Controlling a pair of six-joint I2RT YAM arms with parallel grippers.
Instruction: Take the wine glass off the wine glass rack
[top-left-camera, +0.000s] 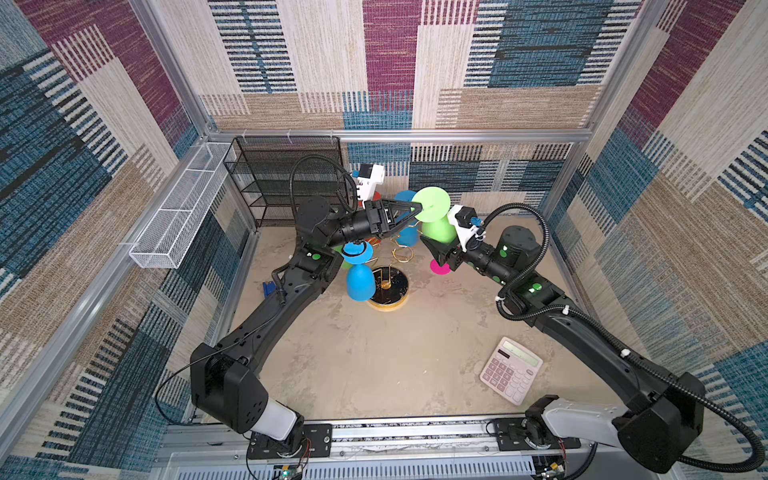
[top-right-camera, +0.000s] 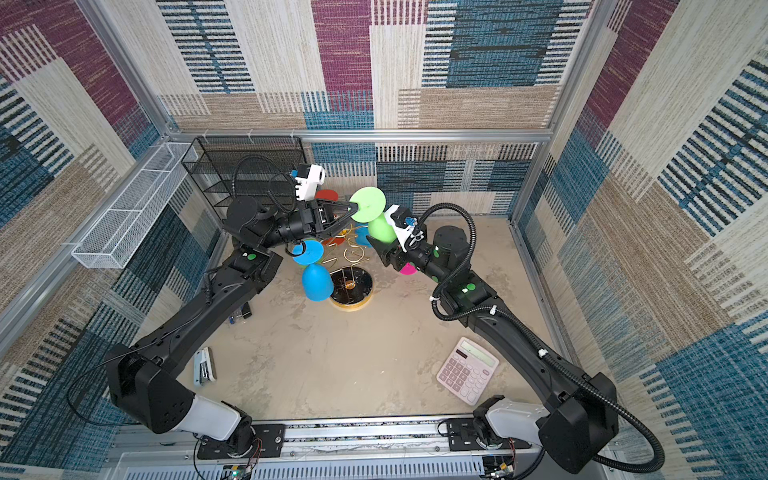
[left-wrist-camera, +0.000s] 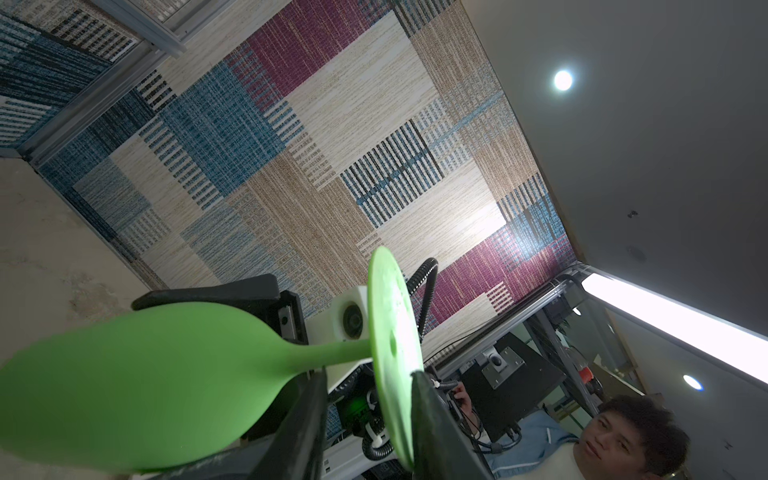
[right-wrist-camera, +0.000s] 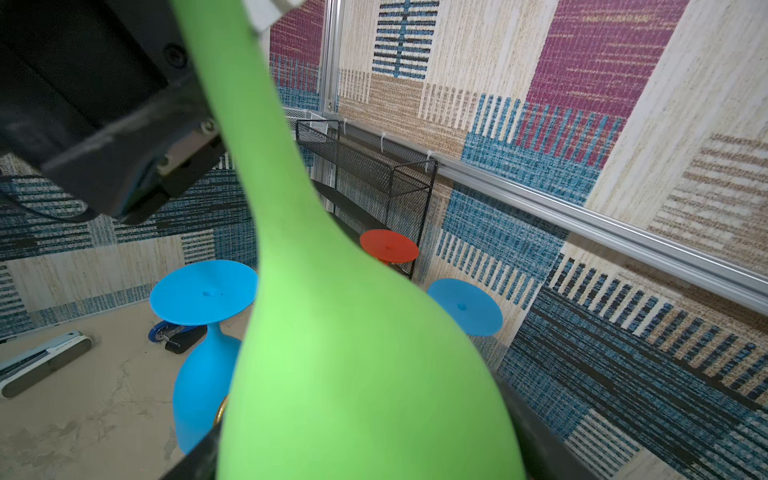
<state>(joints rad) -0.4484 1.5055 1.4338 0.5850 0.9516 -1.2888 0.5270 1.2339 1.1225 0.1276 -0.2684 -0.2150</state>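
Note:
The green wine glass (top-left-camera: 437, 229) hangs tilted in the air with its foot up, above and to the right of the gold wine glass rack (top-left-camera: 388, 297). My right gripper (top-left-camera: 436, 243) is shut on its bowl (right-wrist-camera: 353, 353), one finger on each side. The round foot (left-wrist-camera: 392, 332) stands between the parted jaws of my left gripper (top-left-camera: 417, 208). One finger (left-wrist-camera: 428, 399) touches the disc. A gap shows between the foot and the other finger (left-wrist-camera: 309, 411). No gold wire shows round the stem (left-wrist-camera: 332, 351). In both top views the glass (top-right-camera: 380, 227) sits between the two grippers.
A blue glass (top-left-camera: 359, 279) hangs on the rack's left side, with another blue one (right-wrist-camera: 463, 305), a red one (right-wrist-camera: 388, 246) and a pink foot (top-left-camera: 439, 267) nearby. A black mesh shelf (top-left-camera: 286, 174) and a white basket (top-left-camera: 178, 216) stand at the back left. A calculator (top-left-camera: 511, 370) and a stapler (top-right-camera: 204, 368) lie on the table.

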